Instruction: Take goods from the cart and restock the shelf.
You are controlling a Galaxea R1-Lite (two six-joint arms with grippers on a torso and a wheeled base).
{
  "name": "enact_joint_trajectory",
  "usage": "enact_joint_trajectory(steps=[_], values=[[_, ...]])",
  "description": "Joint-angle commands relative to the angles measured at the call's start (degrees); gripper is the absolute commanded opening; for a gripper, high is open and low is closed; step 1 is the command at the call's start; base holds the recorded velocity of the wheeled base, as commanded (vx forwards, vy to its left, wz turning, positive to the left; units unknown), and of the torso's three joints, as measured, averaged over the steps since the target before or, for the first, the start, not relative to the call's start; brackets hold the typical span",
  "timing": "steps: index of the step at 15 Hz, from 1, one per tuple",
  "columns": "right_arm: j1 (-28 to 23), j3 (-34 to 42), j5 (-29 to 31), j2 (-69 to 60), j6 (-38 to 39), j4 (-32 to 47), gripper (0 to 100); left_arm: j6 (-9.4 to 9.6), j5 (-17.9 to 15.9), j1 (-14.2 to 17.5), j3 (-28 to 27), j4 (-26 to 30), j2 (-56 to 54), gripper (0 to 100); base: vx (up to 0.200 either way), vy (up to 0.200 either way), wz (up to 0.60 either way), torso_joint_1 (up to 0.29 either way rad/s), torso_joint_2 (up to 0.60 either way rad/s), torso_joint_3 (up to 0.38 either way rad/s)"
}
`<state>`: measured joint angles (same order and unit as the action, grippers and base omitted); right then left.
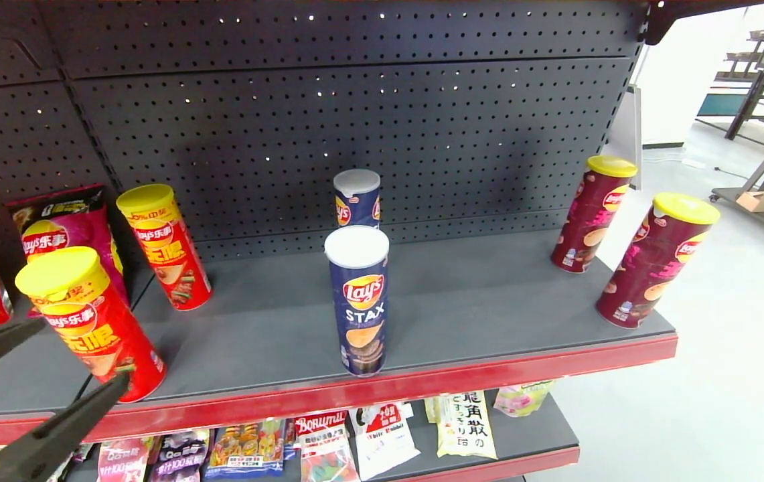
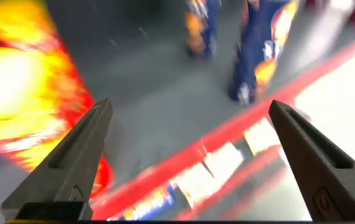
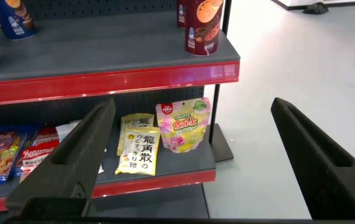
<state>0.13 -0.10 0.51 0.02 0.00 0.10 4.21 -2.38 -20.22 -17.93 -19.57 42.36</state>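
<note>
On the grey shelf (image 1: 462, 301) stand two red cans with yellow lids (image 1: 90, 325) (image 1: 164, 244), two blue cans with white lids (image 1: 358, 301) (image 1: 357, 197) and two maroon cans (image 1: 656, 258) (image 1: 594, 213). My left gripper (image 1: 86, 349) is open at the shelf's front left, just in front of the nearer red can (image 2: 22, 106), with nothing between its fingers (image 2: 78, 155). The blue cans (image 2: 261, 50) lie beyond it. Lower down and in front of the shelf's right end, my right gripper (image 3: 194, 102) stands open and empty, below a maroon can (image 3: 203, 25).
The shelf has a red front edge (image 1: 422, 385) and a perforated back panel (image 1: 355, 120). Snack bags (image 1: 67, 227) lean at the far left. The lower shelf (image 3: 165, 180) holds several packets (image 3: 138, 143) (image 3: 184, 124). Open floor (image 1: 723, 375) lies to the right.
</note>
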Motion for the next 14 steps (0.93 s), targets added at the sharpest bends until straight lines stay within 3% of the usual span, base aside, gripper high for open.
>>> enact_joint_trajectory(steps=[1,3,4,6,7,10,11,14], values=[[0.0,0.0,0.0,0.0,0.0,0.0,100,-0.69,2.3,-0.6,-1.2,6.4,-14.8,100,0.000,0.000,0.00,0.000,0.00,0.000],[0.0,0.0,0.0,0.0,0.0,0.0,100,-1.39,3.3,-0.4,-3.2,16.1,-20.3,100,0.000,0.000,0.00,0.000,0.00,0.000],[0.0,0.0,0.0,0.0,0.0,0.0,100,-1.48,5.5,-0.3,-3.7,19.7,-22.1,100,0.000,0.000,0.00,0.000,0.00,0.000],[0.0,0.0,0.0,0.0,0.0,0.0,100,-2.54,10.6,-0.3,-4.0,21.9,-24.0,100,0.000,0.000,0.00,0.000,0.00,0.000],[0.0,0.0,0.0,0.0,0.0,0.0,100,-4.38,12.8,-0.3,-4.7,22.1,-24.4,100,0.000,0.000,0.00,0.000,0.00,0.000],[0.0,0.0,-0.1,0.0,0.0,0.0,100,-5.00,17.2,0.6,-5.1,24.8,-26.5,100,0.000,0.000,0.00,0.000,0.00,0.000],[0.0,0.0,-0.1,0.0,0.0,0.0,100,-4.91,18.5,3.3,-5.4,27.4,-26.0,100,0.000,0.000,0.00,0.000,0.00,0.000],[0.0,0.0,-0.2,0.0,-0.1,0.0,100,-4.65,18.9,11.4,-4.8,28.3,-26.3,100,0.000,0.000,0.00,0.000,0.00,0.000]])
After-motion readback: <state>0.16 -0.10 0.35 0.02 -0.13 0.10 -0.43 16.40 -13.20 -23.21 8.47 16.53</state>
